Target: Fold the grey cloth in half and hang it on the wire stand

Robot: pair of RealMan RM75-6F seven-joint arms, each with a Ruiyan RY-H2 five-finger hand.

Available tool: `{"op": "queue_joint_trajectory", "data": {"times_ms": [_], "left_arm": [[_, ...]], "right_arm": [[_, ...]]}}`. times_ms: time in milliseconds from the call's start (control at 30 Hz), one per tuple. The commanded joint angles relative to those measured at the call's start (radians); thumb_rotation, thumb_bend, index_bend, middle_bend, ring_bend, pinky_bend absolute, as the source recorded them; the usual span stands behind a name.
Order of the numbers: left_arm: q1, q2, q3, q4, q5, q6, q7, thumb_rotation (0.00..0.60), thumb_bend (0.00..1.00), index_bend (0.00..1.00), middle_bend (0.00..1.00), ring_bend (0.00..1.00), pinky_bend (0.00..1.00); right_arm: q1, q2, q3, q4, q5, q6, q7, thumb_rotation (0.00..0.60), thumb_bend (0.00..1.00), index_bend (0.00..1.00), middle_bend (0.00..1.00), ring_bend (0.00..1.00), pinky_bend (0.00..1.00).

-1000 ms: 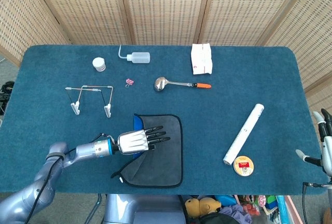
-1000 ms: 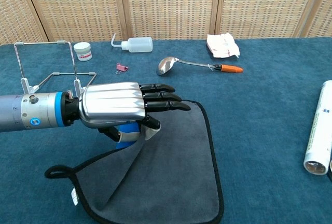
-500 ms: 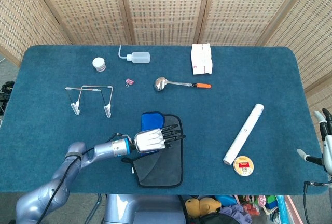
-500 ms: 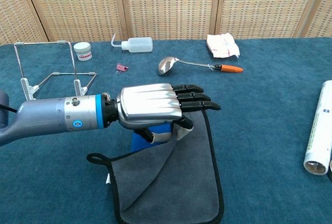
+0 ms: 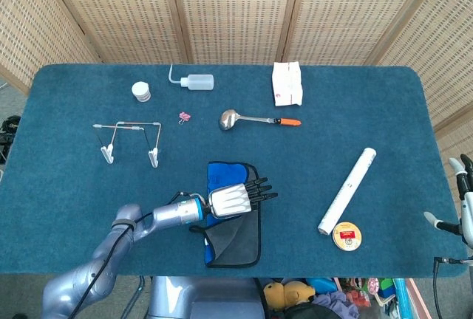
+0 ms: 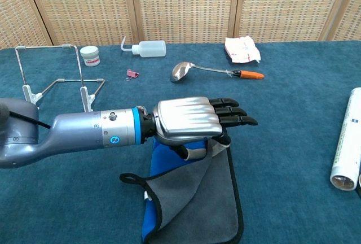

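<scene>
The left hand (image 6: 189,121) pinches an edge of the one grey cloth (image 6: 206,199), half-folded near the table's (image 5: 66,186) front edge. One wire stand (image 5: 129,140) sits toward the left edge. The right hand (image 5: 460,197) seems open.

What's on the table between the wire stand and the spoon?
A small pink binder clip lies between the wire stand and the spoon, clearest in the head view.

Along the far edge of my blue table (image 5: 74,186) I see a small white jar (image 5: 141,91), a squeeze bottle (image 5: 195,80) lying on its side, and a white packet (image 5: 287,83). Nearer in lie a pink clip (image 5: 184,117) and an orange-handled spoon (image 5: 255,119). At my right, a white tube (image 5: 347,190) lies just beside a round tin (image 5: 346,235).
</scene>
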Motion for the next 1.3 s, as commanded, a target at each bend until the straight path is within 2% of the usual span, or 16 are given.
{"op": "queue_joint_trajectory", "data": {"times_ms": [33,233,300,333,367,433,467,633,800,1033,1100,1167,1300], "left_arm": [[-0.002,-0.004,-0.002,0.001,-0.004,-0.002,0.000,0.600,0.48,0.65,0.00,0.00,0.02],[-0.007,-0.013,-0.003,-0.002,-0.010,-0.005,-0.002,0.600,0.47,0.64,0.00,0.00,0.02],[-0.010,-0.017,-0.001,0.003,-0.009,-0.012,0.012,0.600,0.47,0.60,0.00,0.00,0.02],[-0.011,-0.020,-0.002,0.006,-0.012,-0.026,0.024,0.600,0.46,0.51,0.00,0.00,0.02],[-0.011,-0.022,-0.003,0.007,-0.014,-0.035,0.033,0.600,0.45,0.34,0.00,0.00,0.03],[-0.010,-0.025,-0.009,0.001,-0.022,-0.041,0.036,0.600,0.42,0.08,0.00,0.00,0.04],[-0.007,-0.026,-0.013,-0.003,-0.027,-0.039,0.033,0.600,0.40,0.00,0.00,0.00,0.05],[-0.002,-0.028,-0.033,-0.015,-0.045,0.004,0.023,0.600,0.32,0.00,0.00,0.00,0.04],[0.001,-0.002,-0.042,-0.031,-0.053,0.054,0.005,0.600,0.30,0.00,0.00,0.00,0.04],[0.059,0.149,-0.023,-0.138,-0.040,0.195,-0.053,0.600,0.30,0.00,0.00,0.00,0.00],[0.075,0.192,-0.014,-0.179,-0.032,0.225,-0.057,0.600,0.30,0.05,0.00,0.00,0.00],[0.093,0.244,0.002,-0.224,-0.022,0.239,-0.056,0.600,0.30,0.17,0.00,0.00,0.00],[0.119,0.367,0.048,-0.380,-0.001,0.217,-0.055,0.600,0.30,0.25,0.00,0.00,0.00]], "right_arm": [[0.000,0.000,0.000,0.001,0.000,-0.001,0.001,0.600,0.00,0.00,0.00,0.00,0.00],[0.000,0.001,0.000,0.002,0.000,-0.002,0.004,0.600,0.00,0.00,0.00,0.00,0.00],[0.000,0.002,0.000,0.000,-0.001,-0.001,0.005,0.600,0.00,0.00,0.00,0.00,0.00],[-0.001,0.003,-0.001,0.000,-0.002,0.000,0.005,0.600,0.00,0.00,0.00,0.00,0.00],[-0.002,0.003,-0.001,-0.001,-0.004,0.001,0.006,0.600,0.00,0.00,0.00,0.00,0.00],[-0.002,0.004,-0.001,-0.002,-0.005,0.003,0.007,0.600,0.00,0.00,0.00,0.00,0.00],[-0.003,0.004,-0.001,-0.003,-0.006,0.004,0.007,0.600,0.00,0.00,0.00,0.00,0.00],[-0.003,0.005,-0.002,-0.006,-0.008,0.006,0.005,0.600,0.00,0.00,0.00,0.00,0.00],[-0.004,0.004,-0.006,-0.008,-0.016,0.007,0.003,0.600,0.00,0.00,0.00,0.00,0.00],[-0.007,0.004,-0.012,-0.016,-0.031,0.017,-0.003,0.600,0.00,0.00,0.00,0.00,0.00],[-0.009,0.004,-0.013,-0.020,-0.035,0.021,-0.005,0.600,0.00,0.00,0.00,0.00,0.00],[-0.011,0.005,-0.015,-0.024,-0.041,0.026,-0.008,0.600,0.00,0.00,0.00,0.00,0.00],[-0.014,0.005,-0.019,-0.034,-0.052,0.036,-0.015,0.600,0.00,0.00,0.00,0.00,0.00]]}}
